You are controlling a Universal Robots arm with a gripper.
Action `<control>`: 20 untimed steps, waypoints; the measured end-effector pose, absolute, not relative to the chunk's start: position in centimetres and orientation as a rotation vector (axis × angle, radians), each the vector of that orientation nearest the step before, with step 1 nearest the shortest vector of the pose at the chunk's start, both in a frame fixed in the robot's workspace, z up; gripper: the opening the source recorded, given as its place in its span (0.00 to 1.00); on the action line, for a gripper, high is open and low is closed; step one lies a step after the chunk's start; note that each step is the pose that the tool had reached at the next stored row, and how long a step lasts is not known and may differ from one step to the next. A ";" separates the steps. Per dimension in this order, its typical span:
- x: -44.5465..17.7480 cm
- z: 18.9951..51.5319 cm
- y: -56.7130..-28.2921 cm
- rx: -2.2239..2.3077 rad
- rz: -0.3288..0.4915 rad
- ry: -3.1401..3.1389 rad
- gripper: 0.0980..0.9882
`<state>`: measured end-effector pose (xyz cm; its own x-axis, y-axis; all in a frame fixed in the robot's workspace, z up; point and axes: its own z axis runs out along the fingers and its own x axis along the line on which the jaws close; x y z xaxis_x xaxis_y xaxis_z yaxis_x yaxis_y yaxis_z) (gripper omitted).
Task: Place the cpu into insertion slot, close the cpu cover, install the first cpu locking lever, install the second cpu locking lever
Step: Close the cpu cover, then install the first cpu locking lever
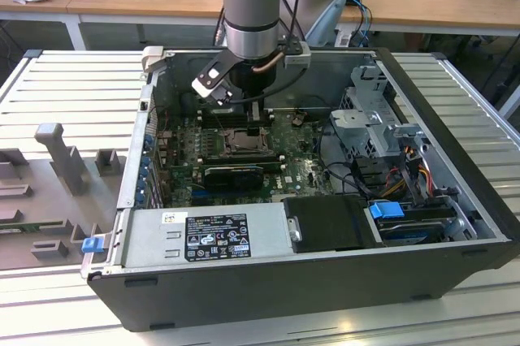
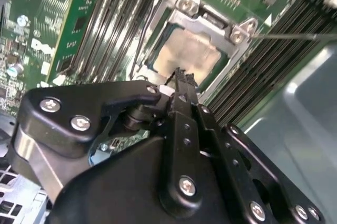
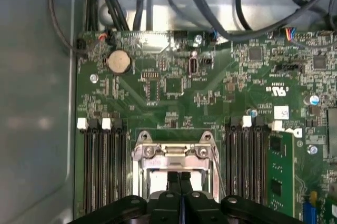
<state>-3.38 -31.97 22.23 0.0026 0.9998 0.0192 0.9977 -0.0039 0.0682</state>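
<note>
In the exterior view the gripper (image 1: 250, 125) hung inside the open case (image 1: 455, 224) on the bench (image 1: 73, 86). Its tips were just above the slot (image 1: 242, 149).

In the second wrist view the gripper (image 2: 181, 74) had its fingers pressed together with nothing seen between them. Right under the tips lay the pale cpu (image 2: 195, 56), which seemed to be seated in the slot. The cover (image 2: 208, 21) appeared to lie down around it, framing it beyond the tips. A thin wire lever (image 2: 287, 36) stood off well to one side of the gripper.

In the first wrist view the closed gripper (image 3: 179, 177) sat over the cpu (image 3: 157, 177). The cover's hinged edge (image 3: 174, 152) was just ahead of the tips, and the lever (image 3: 218, 169) ran close beside them.

The cpu is probably light, stiff and easily damaged, best touched only at its edges or pressed gently and squarely. The cover looks like thin rigid sheet metal, best pushed on its frame rather than its cut-out. The lever is likely springy and slippery, best caught near its bent end.
</note>
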 end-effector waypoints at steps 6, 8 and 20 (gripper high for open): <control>-5.1 22.2 -32.0 2.199 0.096 2.193 0.01; -5.3 22.2 -32.0 2.199 0.096 2.193 0.01; -5.4 22.8 -32.0 2.199 0.096 2.193 0.01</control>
